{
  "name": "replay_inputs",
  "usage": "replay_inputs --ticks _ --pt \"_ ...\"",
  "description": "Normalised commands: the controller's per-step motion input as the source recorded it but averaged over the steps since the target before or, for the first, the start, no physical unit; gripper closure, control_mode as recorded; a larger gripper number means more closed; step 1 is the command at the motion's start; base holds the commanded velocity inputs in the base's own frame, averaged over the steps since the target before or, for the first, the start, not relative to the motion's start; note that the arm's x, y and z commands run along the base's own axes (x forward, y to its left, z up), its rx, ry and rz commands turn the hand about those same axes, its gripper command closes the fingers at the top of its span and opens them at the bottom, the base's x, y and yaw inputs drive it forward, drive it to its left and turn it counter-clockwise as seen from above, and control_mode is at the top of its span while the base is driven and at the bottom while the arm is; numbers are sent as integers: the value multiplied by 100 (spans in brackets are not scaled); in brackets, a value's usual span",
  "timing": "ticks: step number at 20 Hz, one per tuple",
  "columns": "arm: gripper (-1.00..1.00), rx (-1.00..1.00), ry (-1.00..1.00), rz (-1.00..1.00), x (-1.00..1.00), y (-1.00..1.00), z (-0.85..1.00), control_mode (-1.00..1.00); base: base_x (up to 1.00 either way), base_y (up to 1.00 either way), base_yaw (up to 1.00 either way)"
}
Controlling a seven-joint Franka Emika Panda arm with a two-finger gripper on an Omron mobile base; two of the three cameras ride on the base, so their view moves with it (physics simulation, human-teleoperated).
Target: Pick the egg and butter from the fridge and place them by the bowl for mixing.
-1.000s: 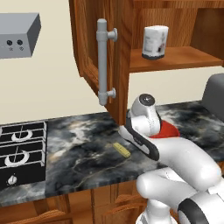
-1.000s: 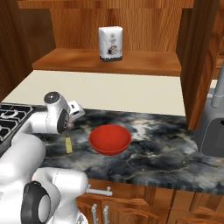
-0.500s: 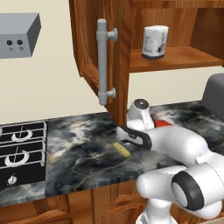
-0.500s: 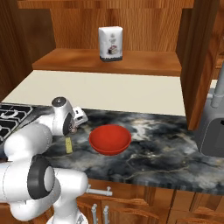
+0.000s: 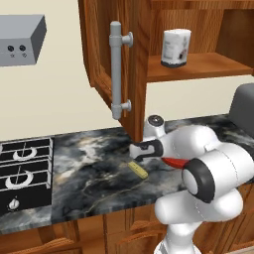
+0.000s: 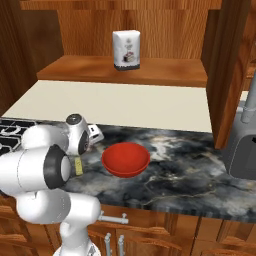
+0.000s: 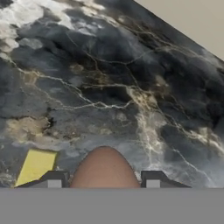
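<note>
Egg held over the marble counter, butter alongside

The brownish egg (image 7: 104, 168) sits between the two dark fingertips (image 7: 54, 180) of the gripper (image 7: 103, 180), which close on its sides. The butter (image 7: 36, 166) lies flat on the dark veined counter (image 7: 131, 87), just beside the egg.

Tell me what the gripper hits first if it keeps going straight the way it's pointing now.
Most likely the bare dark marble counter. In the hand view the gripper, shut on the egg, looks down at open countertop, so the egg would touch first. The butter lies off to one side of that line. Depth is unclear.
</note>
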Motion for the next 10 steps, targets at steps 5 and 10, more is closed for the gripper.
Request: replay_inputs --ticks 5,10 --pt "100 -3 0 0 34 10 -31 -100 0 0 0" --pt "-100 -1 0 0 18 6 -11 -100 0 0 0"
